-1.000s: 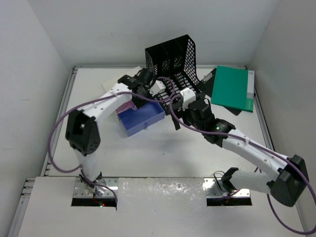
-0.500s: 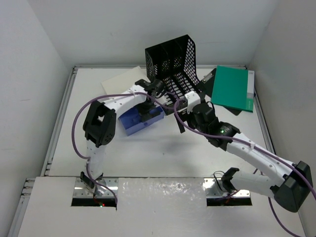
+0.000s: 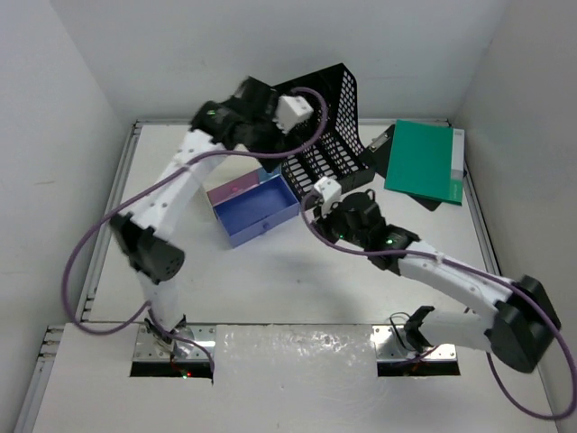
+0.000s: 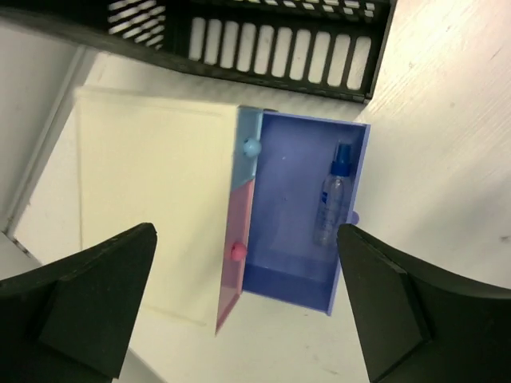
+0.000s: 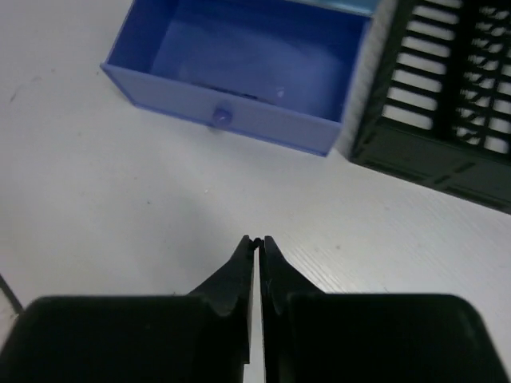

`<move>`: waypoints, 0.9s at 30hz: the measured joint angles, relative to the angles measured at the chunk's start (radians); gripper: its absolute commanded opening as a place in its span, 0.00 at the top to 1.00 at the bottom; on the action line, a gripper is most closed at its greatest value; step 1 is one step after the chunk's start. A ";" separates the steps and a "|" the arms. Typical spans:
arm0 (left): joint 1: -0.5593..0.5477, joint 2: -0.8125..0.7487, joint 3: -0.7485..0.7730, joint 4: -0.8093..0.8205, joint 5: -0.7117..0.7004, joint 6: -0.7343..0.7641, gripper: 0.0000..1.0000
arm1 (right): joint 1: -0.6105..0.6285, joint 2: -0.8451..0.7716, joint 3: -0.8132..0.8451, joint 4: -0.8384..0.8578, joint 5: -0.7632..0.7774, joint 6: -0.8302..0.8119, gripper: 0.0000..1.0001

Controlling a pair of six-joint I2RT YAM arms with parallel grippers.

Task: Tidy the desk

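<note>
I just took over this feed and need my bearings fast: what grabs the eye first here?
The open blue drawer in the middle of the desk, next to the black mesh rack, with a small spray bottle lying inside. The left claw hangs open high above it; the right claw is shut, well above bare desk near the drawer's front. A green folder lies far right.

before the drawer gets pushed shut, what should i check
1. Spray bottle lies wholly inside the blue drawer: ok.
2. Left gripper open, empty, above the drawer: ok.
3. Right gripper shut on nothing: ok.
4. Bare desk between right gripper and drawer knob: ok.
5. Black rack clear of the drawer's side: cannot tell.
</note>
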 measured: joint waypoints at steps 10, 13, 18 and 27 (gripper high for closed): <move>0.472 -0.078 -0.174 0.418 -0.091 -0.101 0.22 | 0.060 0.541 0.048 0.252 0.001 0.100 1.00; 0.470 0.043 -0.177 0.500 -0.145 -0.109 0.22 | 0.060 0.645 0.106 0.314 0.017 0.130 1.00; 0.455 0.233 -0.150 0.560 -0.174 -0.112 0.24 | 0.059 0.791 0.237 0.389 0.038 0.161 1.00; 0.460 0.207 -0.275 0.724 -0.096 -0.088 0.39 | 0.056 0.991 0.452 0.436 0.061 0.174 1.00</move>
